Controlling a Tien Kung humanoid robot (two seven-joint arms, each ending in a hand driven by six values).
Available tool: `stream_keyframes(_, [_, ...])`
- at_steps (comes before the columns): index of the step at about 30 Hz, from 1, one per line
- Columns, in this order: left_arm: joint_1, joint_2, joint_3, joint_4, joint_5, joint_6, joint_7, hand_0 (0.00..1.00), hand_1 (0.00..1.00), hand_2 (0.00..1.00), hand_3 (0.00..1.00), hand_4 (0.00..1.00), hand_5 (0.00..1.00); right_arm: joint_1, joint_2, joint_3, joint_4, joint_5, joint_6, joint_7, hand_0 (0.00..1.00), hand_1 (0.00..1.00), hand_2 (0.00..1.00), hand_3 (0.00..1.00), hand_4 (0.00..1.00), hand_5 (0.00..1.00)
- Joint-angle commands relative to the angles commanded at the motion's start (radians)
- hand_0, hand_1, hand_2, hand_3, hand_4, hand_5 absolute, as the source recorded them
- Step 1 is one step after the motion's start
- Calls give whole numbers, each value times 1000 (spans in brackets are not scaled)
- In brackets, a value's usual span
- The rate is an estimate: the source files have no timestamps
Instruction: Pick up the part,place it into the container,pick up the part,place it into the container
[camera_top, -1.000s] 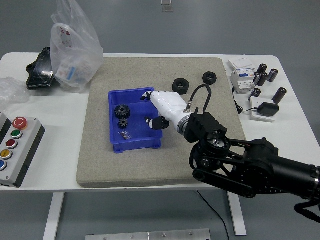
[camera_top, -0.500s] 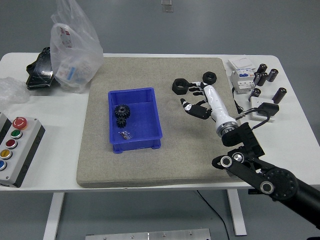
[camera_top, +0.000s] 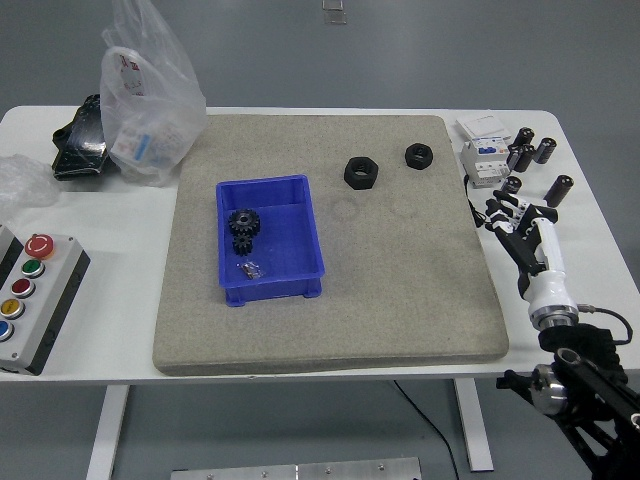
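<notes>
right robot hand (camera_top: 517, 222): empty, fingers seemingly loose, right of mat | blue container (camera_top: 268, 238): two gears (camera_top: 243, 229)

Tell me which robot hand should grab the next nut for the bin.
Right. The right robot hand is the only one in view, open beside the mat's right edge. The two nuts lie on the mat's far right half. The bin already holds gears.
</notes>
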Motion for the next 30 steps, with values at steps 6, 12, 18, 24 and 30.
stream_keyframes(6, [5,6,9,0,-3,0,-6,624,549,502,618,683,383,-28,-1,48,24,88,-2,96,708,707,705,680,740,409])
stream_keyframes(12, [7,5,10,0,-1,-1,-6,625,549,504,619,686,383,3,25,78,17,19,-15,41,756,721,730,694,735,437])
stream_keyframes(18, [9,1,23,0,-1,-2,0,625,549,502,619,689,383,22,39,107,22,-125,-30,-75,774,731,750,711,737,450])
stream_keyframes(24, [9,5,16,0,0,-2,-5,625,549,504,619,694,378,18,49,128,27,-156,-46,-74,770,728,744,707,733,454])
stream_keyframes(30, [2,7,20,0,-2,-3,-9,625,549,510,618,696,376,16,55,135,21,-109,-66,-31,757,718,732,697,726,448])
